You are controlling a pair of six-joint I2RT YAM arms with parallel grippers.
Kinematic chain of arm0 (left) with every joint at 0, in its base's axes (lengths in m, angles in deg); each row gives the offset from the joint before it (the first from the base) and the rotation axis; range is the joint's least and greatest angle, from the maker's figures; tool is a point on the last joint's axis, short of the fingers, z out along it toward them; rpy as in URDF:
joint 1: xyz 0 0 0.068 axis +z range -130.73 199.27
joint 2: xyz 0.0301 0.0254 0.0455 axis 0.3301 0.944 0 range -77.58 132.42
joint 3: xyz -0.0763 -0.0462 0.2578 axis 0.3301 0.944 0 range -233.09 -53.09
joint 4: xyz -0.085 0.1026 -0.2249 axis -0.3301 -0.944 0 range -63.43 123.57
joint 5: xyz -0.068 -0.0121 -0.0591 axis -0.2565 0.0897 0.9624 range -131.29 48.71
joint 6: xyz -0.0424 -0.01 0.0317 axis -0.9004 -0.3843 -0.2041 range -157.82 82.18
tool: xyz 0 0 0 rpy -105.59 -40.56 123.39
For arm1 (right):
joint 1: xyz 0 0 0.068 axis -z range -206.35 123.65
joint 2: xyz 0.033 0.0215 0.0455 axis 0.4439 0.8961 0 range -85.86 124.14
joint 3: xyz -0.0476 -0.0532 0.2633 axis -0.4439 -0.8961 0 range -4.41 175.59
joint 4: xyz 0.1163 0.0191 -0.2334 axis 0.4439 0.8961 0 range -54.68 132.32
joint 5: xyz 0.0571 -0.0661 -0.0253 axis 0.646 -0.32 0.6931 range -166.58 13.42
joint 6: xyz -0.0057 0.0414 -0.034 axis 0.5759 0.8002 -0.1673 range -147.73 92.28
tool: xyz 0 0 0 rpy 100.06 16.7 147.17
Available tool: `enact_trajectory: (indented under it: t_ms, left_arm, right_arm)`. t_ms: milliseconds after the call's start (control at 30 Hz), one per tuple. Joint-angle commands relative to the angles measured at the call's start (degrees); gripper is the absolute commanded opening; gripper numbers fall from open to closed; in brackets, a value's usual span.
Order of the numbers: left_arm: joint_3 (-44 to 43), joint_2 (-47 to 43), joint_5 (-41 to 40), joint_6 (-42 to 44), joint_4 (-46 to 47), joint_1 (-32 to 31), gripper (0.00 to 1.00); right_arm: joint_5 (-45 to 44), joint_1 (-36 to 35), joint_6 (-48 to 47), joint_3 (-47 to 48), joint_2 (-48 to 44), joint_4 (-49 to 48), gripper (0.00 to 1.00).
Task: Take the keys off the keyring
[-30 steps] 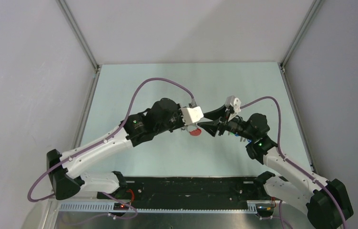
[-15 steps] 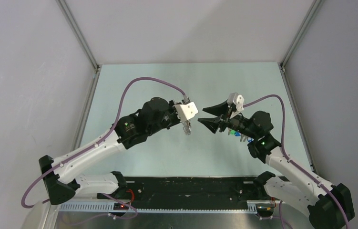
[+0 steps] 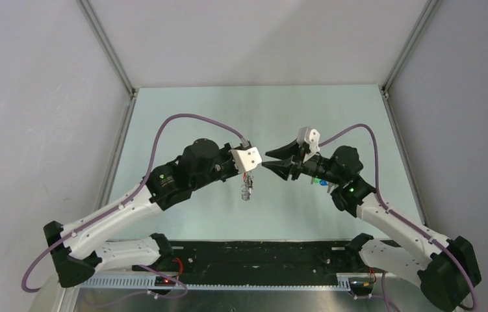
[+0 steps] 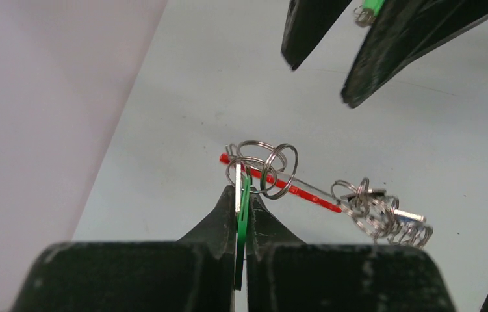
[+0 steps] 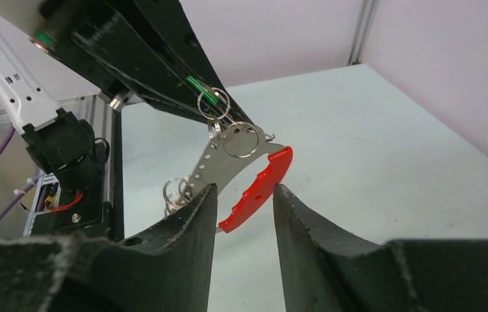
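My left gripper [image 3: 249, 173] is shut on the green head of a key [image 4: 244, 201] and holds it above the table. From that key hangs the keyring: a red band [image 4: 281, 184] on a silver plate, with several small silver rings [image 4: 384, 218] at its far end. In the top view the bunch [image 3: 246, 189] dangles below the left fingers. My right gripper [image 3: 272, 164] is open and empty, with its tips just right of the bunch. In the right wrist view the red band [image 5: 258, 187] lies just beyond the open jaws [image 5: 244, 190], touching neither finger.
A blue and a green key [image 3: 322, 183] lie on the pale green table [image 3: 195, 117] under the right arm. Grey walls stand on three sides. The black base rail [image 3: 254, 257] runs along the near edge.
The grippers were together at the red keyring, then parted. The left arm drew back to the left with the bunch, which now dangles. The right gripper closed partway and moved left toward it.
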Motion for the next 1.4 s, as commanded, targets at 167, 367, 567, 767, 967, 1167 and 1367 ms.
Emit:
enact_trajectory:
  t_ms: [167, 367, 567, 767, 967, 1167, 1367]
  left_arm:
    - [0.38, -1.17, 4.63, 2.23, 3.75, 0.36, 0.0]
    - [0.44, -0.68, 4.92, 2.36, 3.78, 0.38, 0.0]
    - [0.64, -0.78, 5.29, 2.69, 3.75, 0.4, 0.0]
    - [0.69, -1.28, 5.75, 2.87, 3.83, 0.4, 0.0]
    - [0.97, -1.6, 5.68, 3.18, 3.8, 0.4, 0.0]
    - [0.96, -1.15, 4.83, 3.32, 3.78, 0.4, 0.0]
    - [1.03, -1.09, 4.86, 3.34, 3.76, 0.38, 0.0]
  right_arm:
    - [5.79, -1.76, -2.9, 2.38, 4.44, -9.71, 0.4]
    - [6.22, -3.67, -5.04, 2.39, 4.92, -10.73, 0.37]
    - [6.8, -4.22, -5.47, 2.42, 4.74, -10.8, 0.35]
    - [6.62, -4.51, -5.86, 2.4, 4.02, -10.22, 0.34]
    - [2.36, -4.62, -6.0, 2.35, 2.18, -8.2, 0.41]
    - [1.05, -4.7, -7.35, 2.35, -0.13, -5.55, 0.44]
    - [3.14, -5.33, -8.13, 2.42, 0.12, -5.27, 0.34]
